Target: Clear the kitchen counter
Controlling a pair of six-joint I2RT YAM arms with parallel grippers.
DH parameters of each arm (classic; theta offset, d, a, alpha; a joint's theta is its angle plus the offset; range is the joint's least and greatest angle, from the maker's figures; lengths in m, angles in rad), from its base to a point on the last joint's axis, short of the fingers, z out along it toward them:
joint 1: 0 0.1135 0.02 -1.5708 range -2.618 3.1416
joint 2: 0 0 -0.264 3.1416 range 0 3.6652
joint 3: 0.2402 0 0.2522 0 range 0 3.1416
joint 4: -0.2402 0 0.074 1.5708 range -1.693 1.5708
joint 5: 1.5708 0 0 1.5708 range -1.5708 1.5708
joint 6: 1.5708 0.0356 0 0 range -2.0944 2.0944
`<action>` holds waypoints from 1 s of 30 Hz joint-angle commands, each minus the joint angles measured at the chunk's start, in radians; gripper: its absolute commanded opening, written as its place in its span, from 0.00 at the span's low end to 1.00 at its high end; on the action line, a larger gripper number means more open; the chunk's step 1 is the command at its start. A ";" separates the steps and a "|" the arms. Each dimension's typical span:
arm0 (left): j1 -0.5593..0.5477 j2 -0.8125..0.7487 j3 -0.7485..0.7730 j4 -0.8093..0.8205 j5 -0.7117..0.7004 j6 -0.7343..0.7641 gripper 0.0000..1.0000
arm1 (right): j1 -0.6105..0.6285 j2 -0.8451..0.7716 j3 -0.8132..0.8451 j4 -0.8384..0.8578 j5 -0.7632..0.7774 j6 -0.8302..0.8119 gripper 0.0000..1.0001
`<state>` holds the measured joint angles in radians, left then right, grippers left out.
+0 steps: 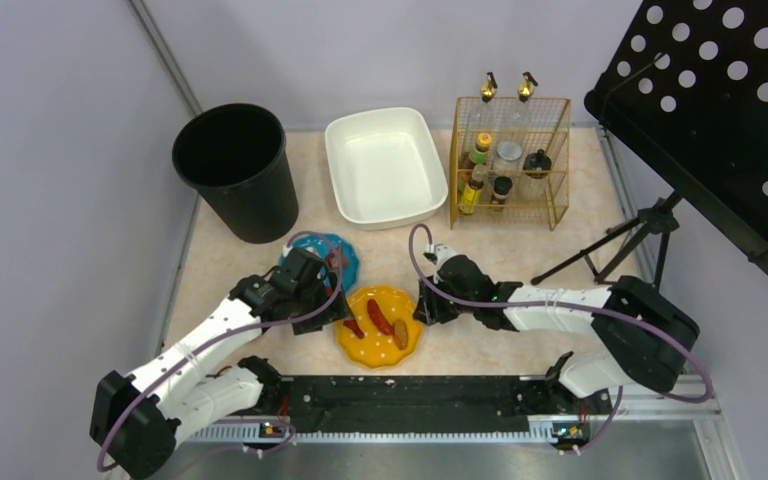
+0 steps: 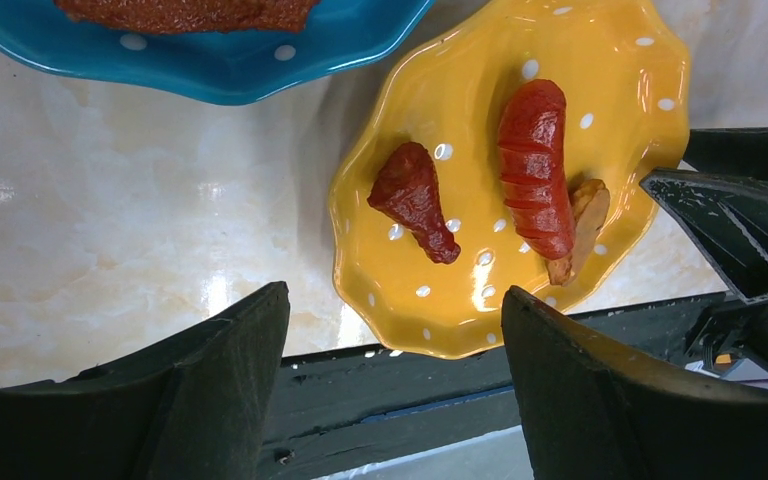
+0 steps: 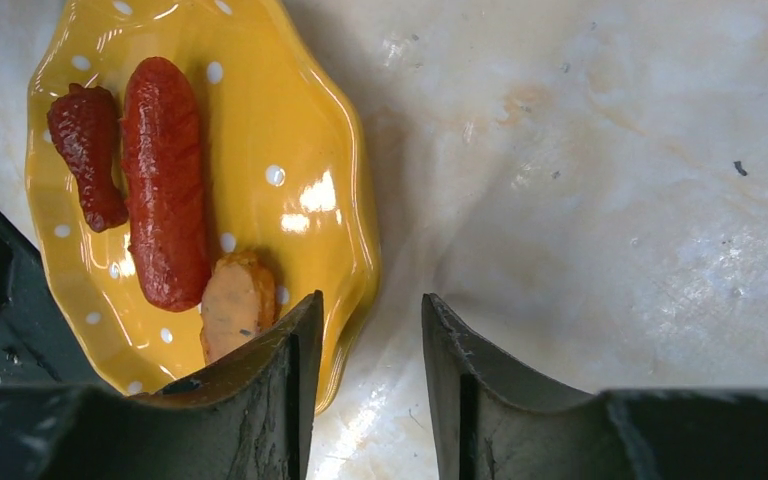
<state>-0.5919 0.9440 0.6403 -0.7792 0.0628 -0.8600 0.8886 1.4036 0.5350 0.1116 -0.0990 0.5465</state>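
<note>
The counter (image 1: 520, 255) carried the yellow plate (image 3: 300, 140) at its near edge, between the arms. The right gripper (image 3: 370, 308) was nearer — fingers part-open, empty, astride the plate's right rim. The left gripper (image 2: 395, 292) gaped wide, empty, at the opposite rim — sausage (image 3: 165, 180) lying lengthwise along the right fingers' reach.

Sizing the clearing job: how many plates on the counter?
2: yellow plate at the near edge of the counter, between the arms; blue plate just behind it to the left, partly hidden.
</note>
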 commanded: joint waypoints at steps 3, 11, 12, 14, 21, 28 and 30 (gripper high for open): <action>-0.004 -0.034 -0.027 0.037 0.019 -0.012 0.82 | 0.012 0.042 0.012 0.063 -0.007 0.017 0.33; -0.004 -0.062 -0.060 0.059 0.028 -0.014 0.82 | 0.012 0.075 0.023 0.058 0.018 0.020 0.05; -0.004 -0.063 -0.061 0.061 0.029 -0.016 0.82 | 0.013 0.071 0.024 0.046 0.036 0.018 0.00; -0.004 -0.068 -0.065 0.063 0.031 -0.016 0.82 | 0.013 0.055 0.026 0.012 0.079 0.010 0.00; -0.003 -0.067 -0.077 0.093 0.063 -0.008 0.82 | 0.007 -0.006 0.040 -0.086 0.207 -0.025 0.00; -0.003 -0.004 -0.106 0.192 0.144 0.016 0.80 | -0.031 -0.068 0.032 -0.157 0.280 -0.050 0.00; -0.004 0.024 -0.111 0.219 0.159 0.024 0.80 | -0.054 -0.090 0.025 -0.168 0.285 -0.056 0.00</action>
<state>-0.5919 0.9298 0.5457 -0.6571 0.1703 -0.8604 0.8776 1.3731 0.5461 0.0082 0.0723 0.5438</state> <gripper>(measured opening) 0.802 0.023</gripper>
